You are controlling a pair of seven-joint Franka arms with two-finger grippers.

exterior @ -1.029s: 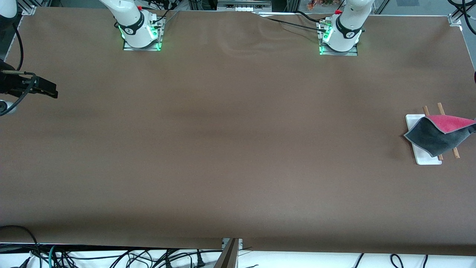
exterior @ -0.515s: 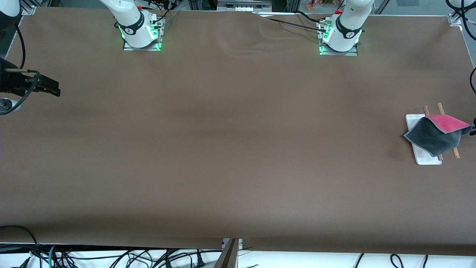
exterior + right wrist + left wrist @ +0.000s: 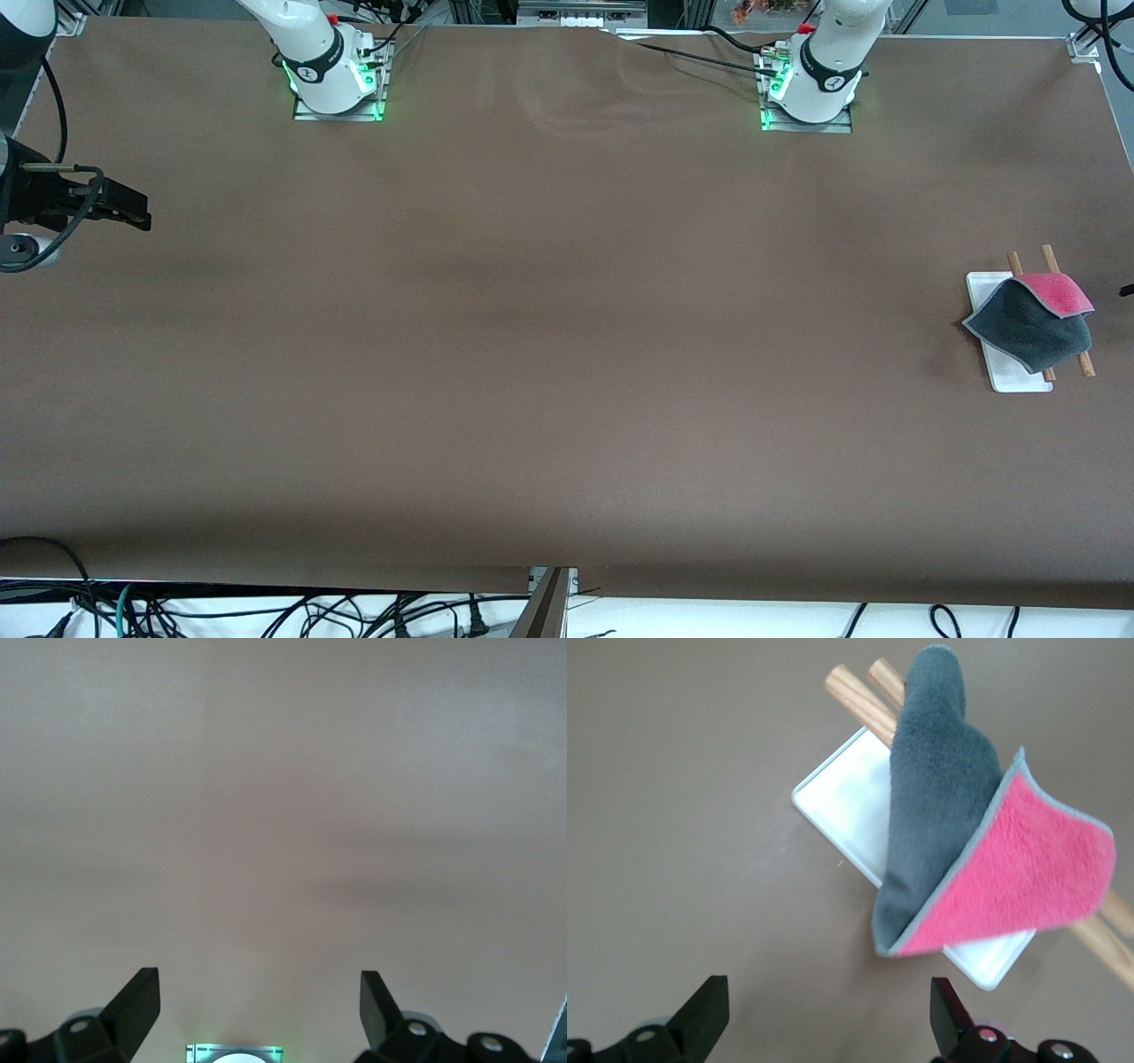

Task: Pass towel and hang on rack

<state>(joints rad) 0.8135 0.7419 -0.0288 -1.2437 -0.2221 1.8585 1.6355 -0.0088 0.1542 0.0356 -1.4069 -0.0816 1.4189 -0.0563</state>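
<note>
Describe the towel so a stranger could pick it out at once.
Look to the left arm's end of the brown table, where a rack with a white base stands. The towel hangs over its two wooden rods. It is the only cloth there: dark grey with one pink-red face folded over.

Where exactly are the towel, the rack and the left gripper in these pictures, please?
towel [image 3: 1028, 328]: front view, on its dark grey face draped over the rods.
rack [image 3: 979, 285]: front view, on a bare corner of its white base.
left gripper [image 3: 828, 1023]: left wrist view, midway between its open fingertips.
</note>
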